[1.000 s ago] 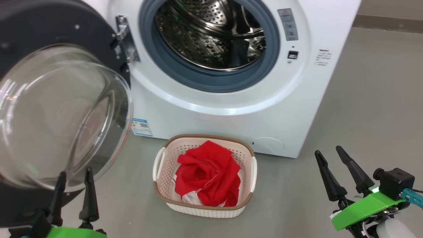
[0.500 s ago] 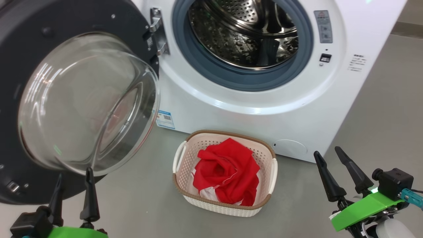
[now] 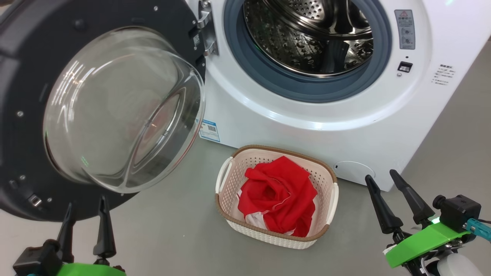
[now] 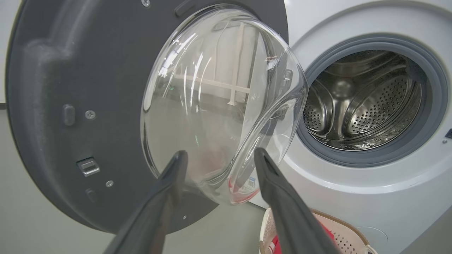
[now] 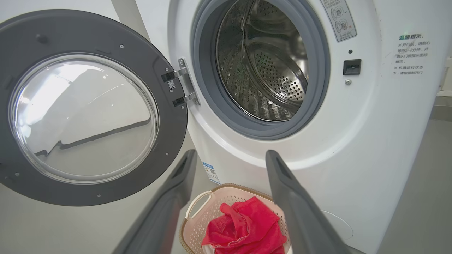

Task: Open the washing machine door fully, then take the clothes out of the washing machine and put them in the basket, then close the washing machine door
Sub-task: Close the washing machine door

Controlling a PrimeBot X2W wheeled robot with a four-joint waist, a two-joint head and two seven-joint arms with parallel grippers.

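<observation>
The white washing machine (image 3: 291, 126) stands ahead with its steel drum (image 3: 310, 36) showing no clothes inside. The washing machine door (image 3: 23, 99) hangs wide open on the left, its clear glass bowl (image 3: 122, 111) bulging toward me. Red clothes (image 3: 278, 197) lie bunched in the cream basket (image 3: 230, 174) on the floor in front of the machine. My left gripper (image 3: 85, 203) is open at the lower left, fingertips just below the door's glass. My right gripper (image 3: 381, 177) is open at the lower right, right of the basket, holding nothing.
Grey floor (image 3: 180, 234) surrounds the basket. A blue label sticker (image 3: 209, 131) is on the machine's lower front. In the left wrist view the door's glass bowl (image 4: 219, 106) sits close beyond the fingers (image 4: 169, 190). The right wrist view looks over the basket (image 5: 212, 208) at the drum (image 5: 268, 67).
The head camera has turned left, so machine, door and basket have slid right in view. Both grippers stay open and have moved along with the camera. The clothes lie unchanged in the basket.
</observation>
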